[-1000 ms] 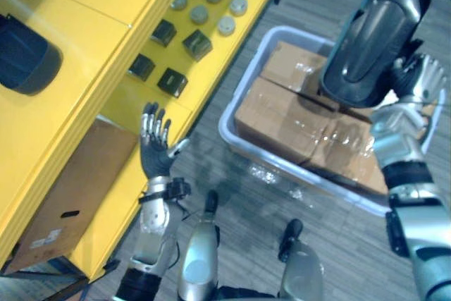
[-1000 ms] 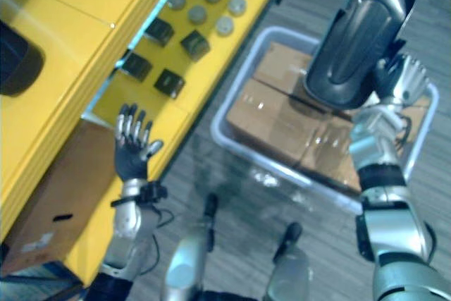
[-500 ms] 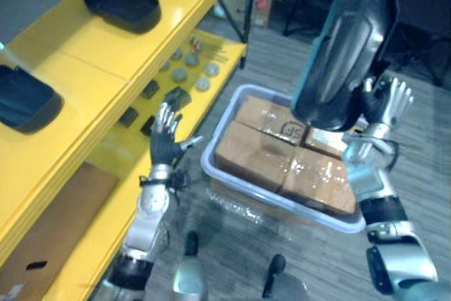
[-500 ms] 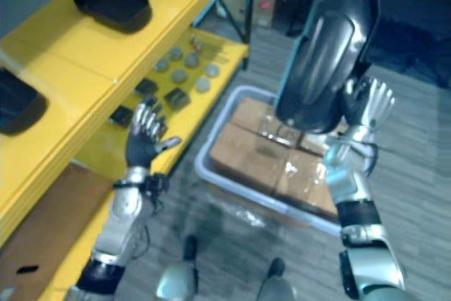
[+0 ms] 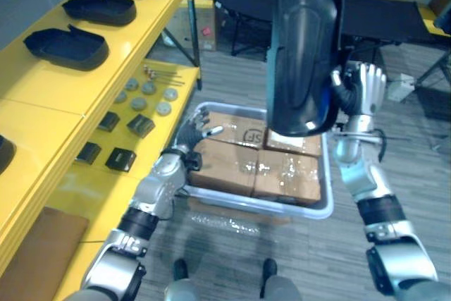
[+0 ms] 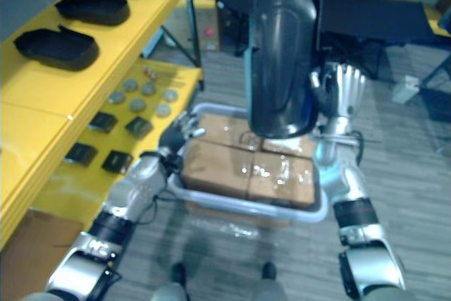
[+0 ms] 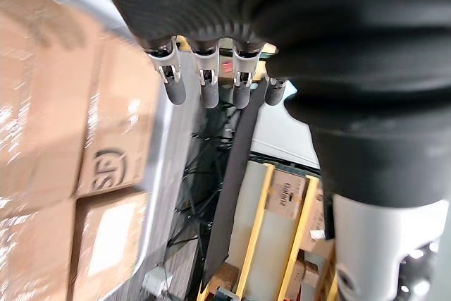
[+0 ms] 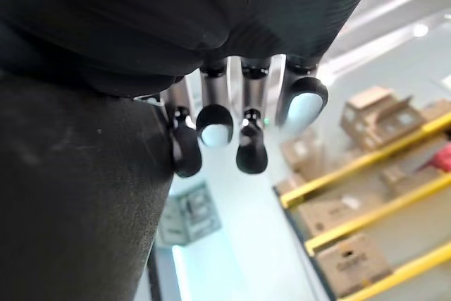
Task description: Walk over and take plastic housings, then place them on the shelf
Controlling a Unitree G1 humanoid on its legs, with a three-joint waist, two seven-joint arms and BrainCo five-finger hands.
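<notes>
Cardboard boxes [image 5: 262, 168] in grey bin [image 5: 239, 201]; plastic housing [image 5: 303, 47] in right robot hand [image 5: 361, 89]

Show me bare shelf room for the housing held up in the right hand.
Best: the bare yellow stretch of top shelf between the third shelved housing and the housing at the left edge. Also a strip of lower shelf between the dark blocks and the cardboard. Crowded: discs and blocks farther along, and the box-filled crate.

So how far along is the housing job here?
Done: dark housings already lie on the yellow shelf. In hand: the right robot hand holds another housing upright; left robot hand open above the box bin. Left: shelving it.
</notes>
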